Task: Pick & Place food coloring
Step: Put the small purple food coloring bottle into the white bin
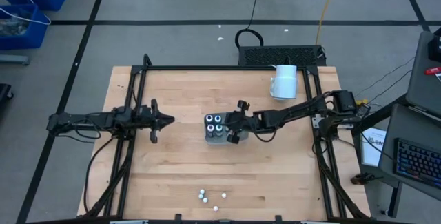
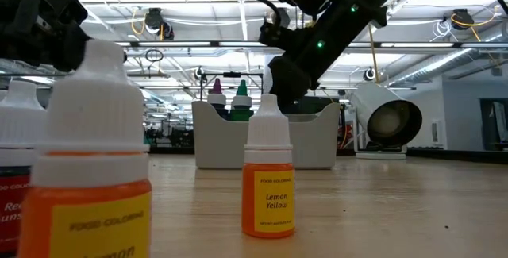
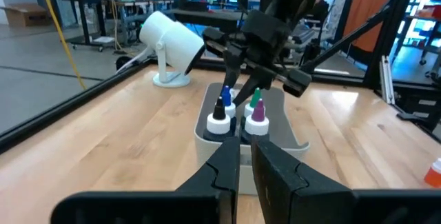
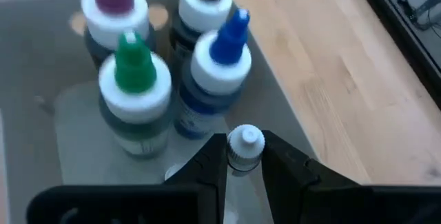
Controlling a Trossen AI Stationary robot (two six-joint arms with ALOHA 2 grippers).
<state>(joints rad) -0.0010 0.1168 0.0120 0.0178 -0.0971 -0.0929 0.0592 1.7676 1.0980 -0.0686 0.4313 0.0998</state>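
Across the wooden counter [image 1: 179,169], the right arm reaches in to the pale grey tray [image 1: 219,138] at the middle, while the left arm waits well apart on its own side, its left pincer [image 1: 167,120] clenched on nothing. A white lamp-like cylinder [image 1: 283,81] lies toward the far edge. Four dark bottles [image 4: 169,65] with purple, black, green and blue tips stand clustered inside the tray. The right pincer [image 4: 244,156] hovers over the tray just beside them, grasping a small white-capped bottle [image 4: 244,145] by its neck. Several more small bottles [image 1: 210,198] wait near the front edge, one labelled lemon yellow [image 2: 268,180].

This looks like the placing step. I'd say the next move calls for lowering the bottle upright into the free space beside the blue-tipped one, releasing, then lifting clear without knocking its neighbours.
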